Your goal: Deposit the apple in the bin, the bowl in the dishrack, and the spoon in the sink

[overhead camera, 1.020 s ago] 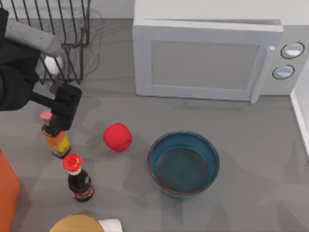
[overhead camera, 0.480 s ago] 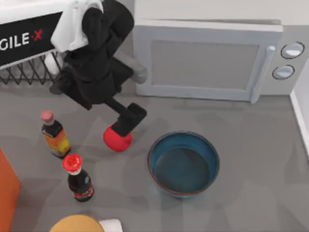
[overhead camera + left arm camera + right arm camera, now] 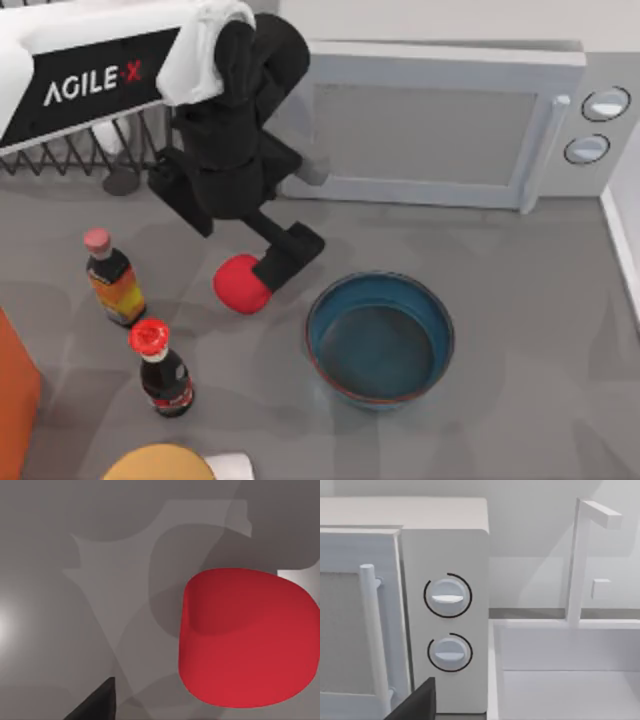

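As your left gripper (image 3: 272, 272) hangs right over the small round matte red apple (image 3: 240, 284), nothing is grasped yet.
You cannot tell whether its fingers are spread or closed. The apple sits on the grey surface (image 3: 520, 300), just left of the wide teal-blue bowl (image 3: 380, 338) with its reddish-brown edge. Behind the apple, beyond your arm, stands the black thin-wire dishrack (image 3: 90, 152). In the right wrist view, the white sink (image 3: 565, 675) lies beside the white microwave (image 3: 445, 605).
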Tool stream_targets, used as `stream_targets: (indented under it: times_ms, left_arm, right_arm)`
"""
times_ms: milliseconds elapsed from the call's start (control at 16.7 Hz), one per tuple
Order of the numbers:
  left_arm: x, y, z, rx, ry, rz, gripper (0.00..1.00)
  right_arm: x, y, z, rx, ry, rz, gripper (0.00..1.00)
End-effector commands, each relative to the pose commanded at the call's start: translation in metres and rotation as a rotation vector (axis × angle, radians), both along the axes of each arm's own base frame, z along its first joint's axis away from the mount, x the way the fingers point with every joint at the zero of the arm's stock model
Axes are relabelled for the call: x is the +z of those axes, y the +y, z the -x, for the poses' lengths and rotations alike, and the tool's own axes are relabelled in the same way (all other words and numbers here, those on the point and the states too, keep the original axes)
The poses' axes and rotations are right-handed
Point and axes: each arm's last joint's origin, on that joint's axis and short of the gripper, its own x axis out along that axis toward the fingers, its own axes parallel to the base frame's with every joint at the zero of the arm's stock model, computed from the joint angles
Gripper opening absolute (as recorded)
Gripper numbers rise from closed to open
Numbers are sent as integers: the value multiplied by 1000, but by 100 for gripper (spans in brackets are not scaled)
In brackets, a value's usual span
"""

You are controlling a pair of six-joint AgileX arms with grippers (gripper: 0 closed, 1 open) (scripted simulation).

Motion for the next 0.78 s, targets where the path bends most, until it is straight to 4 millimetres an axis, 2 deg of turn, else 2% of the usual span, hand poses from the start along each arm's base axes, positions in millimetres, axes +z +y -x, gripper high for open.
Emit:
stream_targets:
  times_ms: [180, 600, 780]
  left_arm:
    - [-6, 1, 0, 2, 2, -1, 100]
    - [-68, -1, -1, 0, -1, 1, 100]
    - [-70, -1, 0, 0, 0, 0, 100]
  right_arm:
    - [0, 0, 0, 0, 0, 0, 100]
    - [0, 0, 0, 0, 0, 0, 100]
    - [0, 0, 0, 0, 0, 0, 100]
